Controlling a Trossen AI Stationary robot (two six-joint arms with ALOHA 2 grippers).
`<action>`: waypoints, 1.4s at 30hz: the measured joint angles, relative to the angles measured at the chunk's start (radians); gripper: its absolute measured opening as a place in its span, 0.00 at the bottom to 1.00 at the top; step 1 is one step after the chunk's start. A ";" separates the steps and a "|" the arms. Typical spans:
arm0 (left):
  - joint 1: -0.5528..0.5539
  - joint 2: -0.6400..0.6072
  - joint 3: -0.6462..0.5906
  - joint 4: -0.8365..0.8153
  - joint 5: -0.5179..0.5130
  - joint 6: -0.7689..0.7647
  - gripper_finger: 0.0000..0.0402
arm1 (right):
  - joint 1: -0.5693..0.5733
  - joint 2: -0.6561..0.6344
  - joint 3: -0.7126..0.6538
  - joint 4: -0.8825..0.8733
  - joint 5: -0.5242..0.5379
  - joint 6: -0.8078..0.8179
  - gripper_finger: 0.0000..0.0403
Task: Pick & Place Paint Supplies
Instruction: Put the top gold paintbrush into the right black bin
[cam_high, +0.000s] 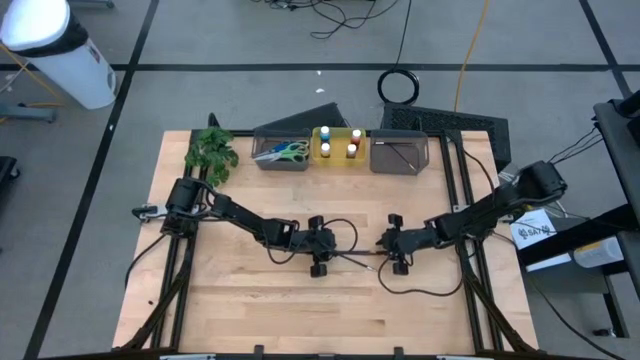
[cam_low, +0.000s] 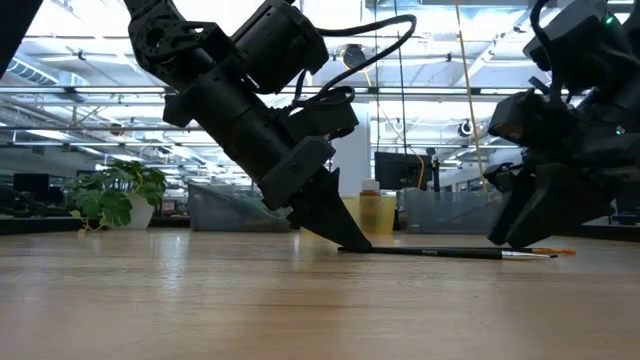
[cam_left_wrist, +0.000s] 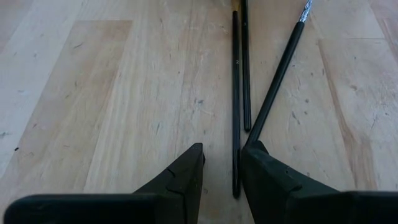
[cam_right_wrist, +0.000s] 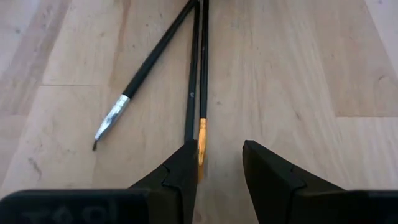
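The left gripper (cam_left_wrist: 222, 171) stood open astride one thin dark brush (cam_left_wrist: 236, 99); the right gripper (cam_right_wrist: 219, 163) gaped beside the bundle's gold ferrule (cam_right_wrist: 202, 134). Closing might pinch neighbouring brushes or, seemingly, skid them mid-table.

We see the left gripper (cam_low: 345, 238) tilted down, its tip touching the tabletop (cam_low: 200, 300) at one end of a thin dark brush (cam_low: 450, 253) lying flat. The right gripper (cam_low: 520, 235) hangs over the brush's other, orange-tipped end. A plant (cam_low: 115, 195) stands by the far edge.
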 joint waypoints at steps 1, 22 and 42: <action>0.000 0.000 0.000 0.000 0.000 0.000 0.29 | 0.000 0.004 0.000 0.000 0.002 0.000 0.28; 0.000 0.000 0.000 -0.001 0.003 -0.002 0.29 | -0.001 -0.030 -0.001 -0.003 0.010 -0.028 0.28; 0.000 0.000 0.000 -0.001 0.004 -0.004 0.29 | -0.001 0.004 -0.004 0.012 0.025 -0.004 0.28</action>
